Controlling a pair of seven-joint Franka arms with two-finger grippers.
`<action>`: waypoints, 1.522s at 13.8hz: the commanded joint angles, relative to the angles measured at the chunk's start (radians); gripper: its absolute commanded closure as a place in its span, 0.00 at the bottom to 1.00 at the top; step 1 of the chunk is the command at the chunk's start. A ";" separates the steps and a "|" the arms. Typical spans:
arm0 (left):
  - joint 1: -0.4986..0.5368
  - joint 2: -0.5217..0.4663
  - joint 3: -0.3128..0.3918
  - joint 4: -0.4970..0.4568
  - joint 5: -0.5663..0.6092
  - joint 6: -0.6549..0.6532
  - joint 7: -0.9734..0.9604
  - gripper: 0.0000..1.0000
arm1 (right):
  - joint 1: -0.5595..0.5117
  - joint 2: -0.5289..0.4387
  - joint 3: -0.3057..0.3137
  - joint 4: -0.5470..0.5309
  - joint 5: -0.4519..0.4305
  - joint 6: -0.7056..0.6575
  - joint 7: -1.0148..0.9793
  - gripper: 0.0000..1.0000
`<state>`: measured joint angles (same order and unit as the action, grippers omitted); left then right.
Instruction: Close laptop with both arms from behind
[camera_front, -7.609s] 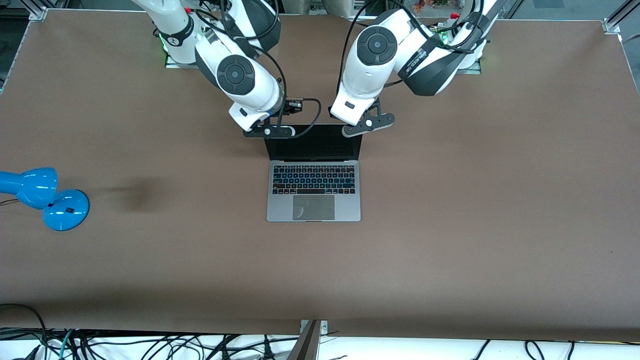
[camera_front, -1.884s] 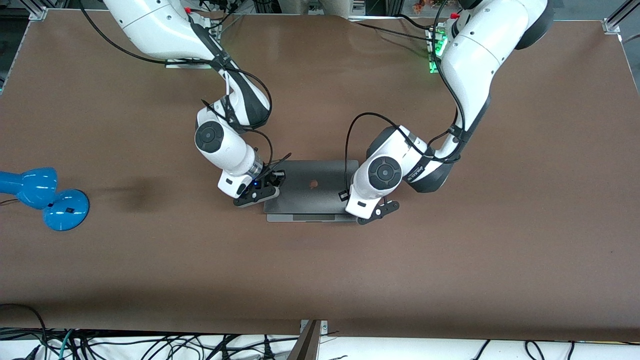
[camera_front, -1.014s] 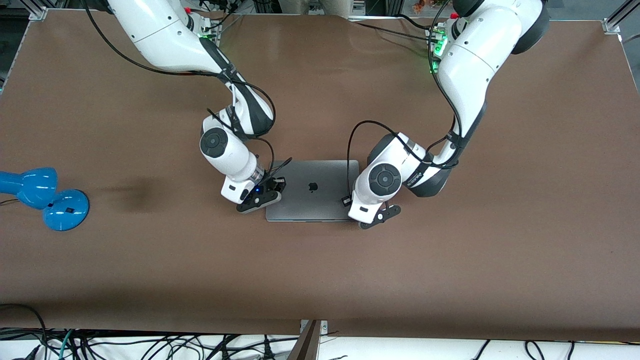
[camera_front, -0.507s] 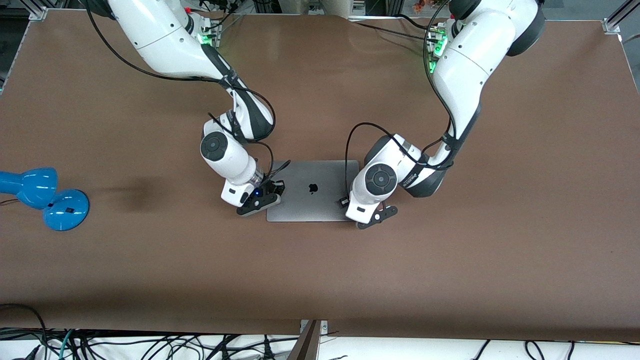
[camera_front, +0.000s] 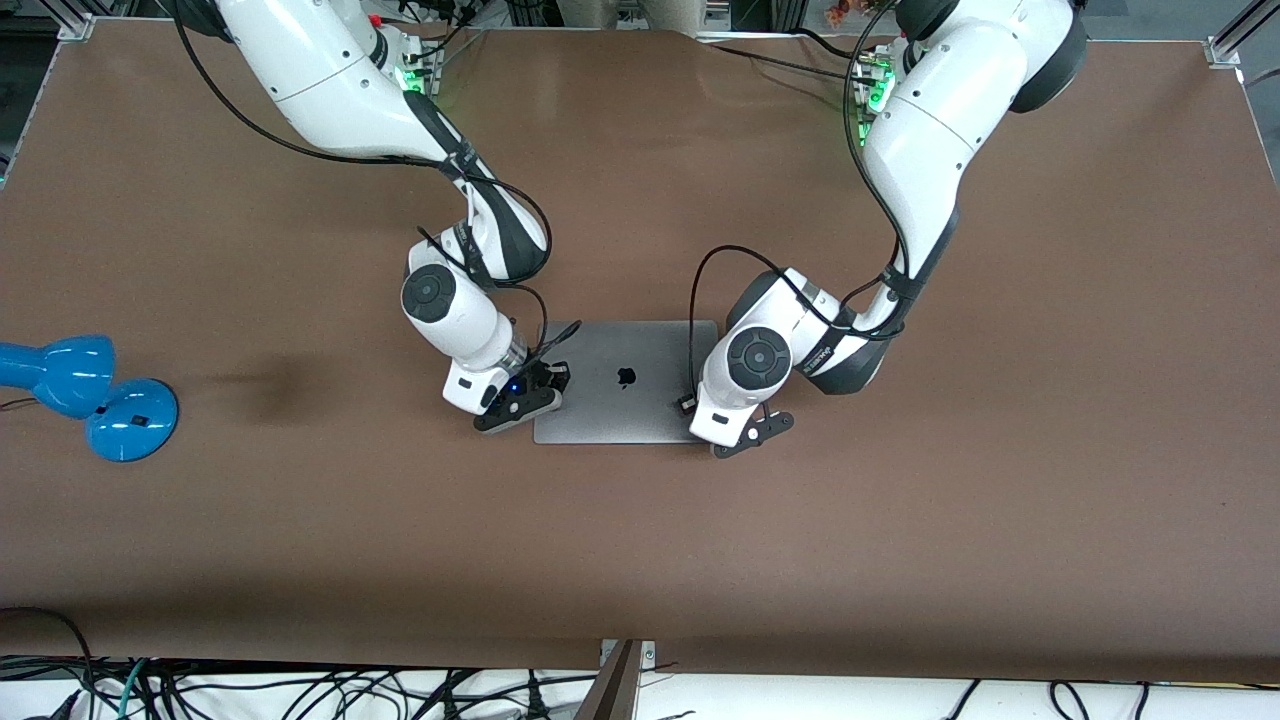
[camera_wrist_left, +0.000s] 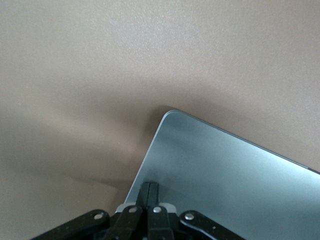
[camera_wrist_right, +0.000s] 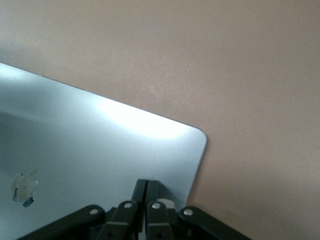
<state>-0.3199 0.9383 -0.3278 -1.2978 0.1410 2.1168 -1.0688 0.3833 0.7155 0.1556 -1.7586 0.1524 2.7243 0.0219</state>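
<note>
The silver-grey laptop (camera_front: 625, 385) lies shut and flat in the middle of the table, its dark apple logo (camera_front: 626, 376) facing up. My right gripper (camera_front: 518, 403) is shut, its fingertips resting on the lid at the corner toward the right arm's end. In the right wrist view the shut gripper (camera_wrist_right: 146, 187) touches the lid (camera_wrist_right: 100, 145) near its rounded corner. My left gripper (camera_front: 745, 431) is shut on the lid's corner toward the left arm's end. In the left wrist view the shut gripper (camera_wrist_left: 150, 192) sits on the lid (camera_wrist_left: 225, 170).
A blue lamp (camera_front: 85, 395) lies on the brown table (camera_front: 640, 560) at the right arm's end. Black cables (camera_front: 300, 690) hang below the table's edge nearest the front camera. Both arms' elbows arch over the table above the laptop.
The lid has gone from upright to fully down on the base. Both grippers came forward and down with it; in the last half second they barely moved.
</note>
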 joint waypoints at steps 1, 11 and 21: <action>-0.016 0.024 0.012 0.038 0.028 -0.003 0.001 1.00 | 0.006 0.012 -0.007 0.028 0.030 -0.006 -0.002 0.82; -0.010 -0.251 -0.002 -0.017 0.037 -0.311 0.018 0.00 | 0.002 -0.168 -0.096 0.105 0.078 -0.521 0.053 0.00; 0.088 -0.634 -0.007 -0.314 0.029 -0.316 0.269 0.00 | -0.003 -0.470 -0.338 0.122 0.015 -1.000 0.047 0.00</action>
<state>-0.2686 0.3653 -0.3308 -1.5503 0.1471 1.7884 -0.8653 0.3775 0.3052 -0.1536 -1.6284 0.2039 1.7793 0.0668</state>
